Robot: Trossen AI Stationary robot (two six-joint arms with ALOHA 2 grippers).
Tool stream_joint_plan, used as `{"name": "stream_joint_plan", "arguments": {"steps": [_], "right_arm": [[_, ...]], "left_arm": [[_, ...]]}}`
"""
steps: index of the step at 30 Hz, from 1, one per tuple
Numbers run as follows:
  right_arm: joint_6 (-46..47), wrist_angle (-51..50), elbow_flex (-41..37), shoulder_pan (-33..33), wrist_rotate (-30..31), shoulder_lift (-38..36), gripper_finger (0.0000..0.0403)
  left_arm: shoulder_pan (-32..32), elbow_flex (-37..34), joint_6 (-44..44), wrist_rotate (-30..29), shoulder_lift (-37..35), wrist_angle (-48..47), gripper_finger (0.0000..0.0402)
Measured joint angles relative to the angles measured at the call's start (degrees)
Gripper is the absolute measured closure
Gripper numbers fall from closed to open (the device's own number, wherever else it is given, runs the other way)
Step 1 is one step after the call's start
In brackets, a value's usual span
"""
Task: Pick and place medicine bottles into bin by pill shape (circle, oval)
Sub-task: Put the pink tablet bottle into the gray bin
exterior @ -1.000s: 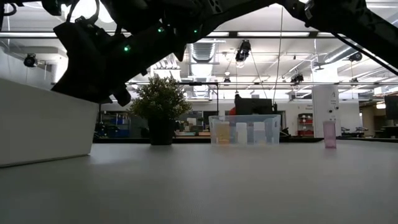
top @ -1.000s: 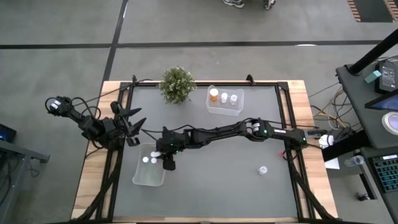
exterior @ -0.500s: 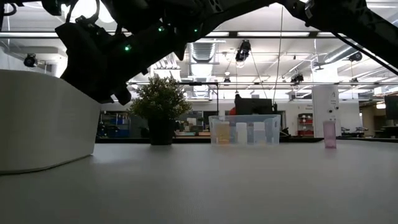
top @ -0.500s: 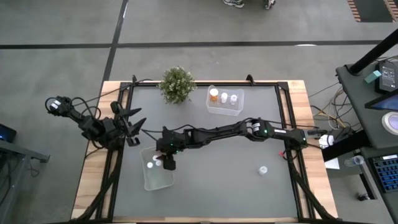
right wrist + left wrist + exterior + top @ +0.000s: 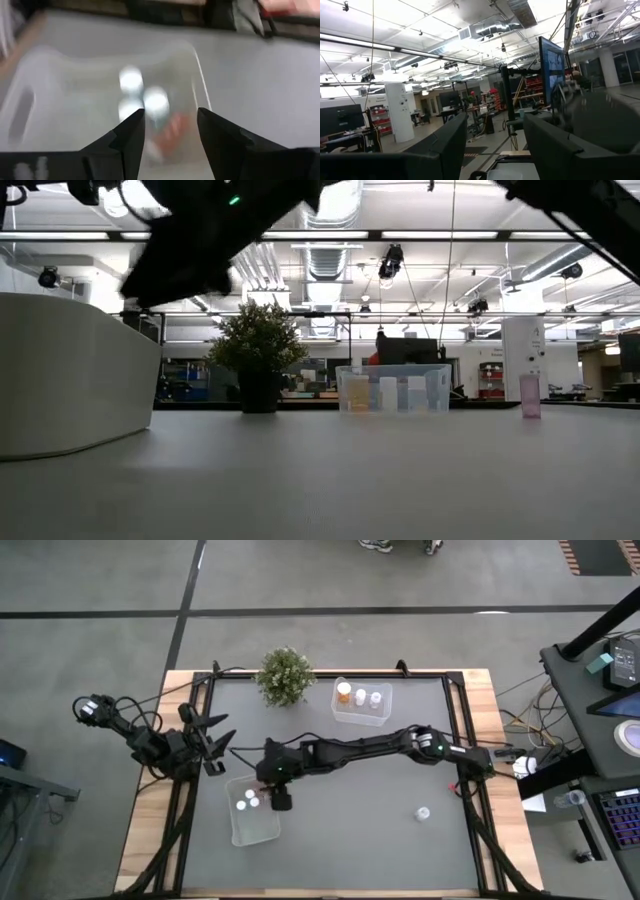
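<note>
Bottles (image 5: 246,801), white-capped, we count three clustered in the near-left bin (image 5: 252,830); three more stand in the far bin (image 5: 362,715), one bottle (image 5: 423,812) alone at near right. Right gripper (image 5: 282,802) hangs over the near-left bin's right rim, fingers apart, nothing between them. Left gripper (image 5: 212,730) waits at the table's left edge, fingers apart, empty.

From my seat I see a grey concrete floor (image 5: 420,580) crossed by dark lines (seams, perhaps), a dark worktop (image 5: 380,830) edged in pale wood, exposed ceiling ducts (image 5: 335,205) under strip lights, a white pillar (image 5: 522,345), and a black monitor (image 5: 551,67) beyond.
</note>
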Motion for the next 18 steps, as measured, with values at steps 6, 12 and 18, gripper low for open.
{"name": "stream_joint_plan", "arguments": {"steps": [6,12,18], "right_arm": [[1.1,-22.7,-2.8,2.3,11.6,-8.6,0.0242],[8.5,-29.8,-16.9,5.9,14.2,-21.0,0.0254],[15.9,-29.2,-34.5,8.2,14.9,-35.7,0.0265]], "left_arm": [[0.0,0.0,0.0,0.0,1.3,-0.1,0.0221],[0.0,0.0,-0.1,0.7,3.0,0.5,0.0221],[0.0,1.3,-2.7,3.2,5.4,0.4,0.0221]]}}
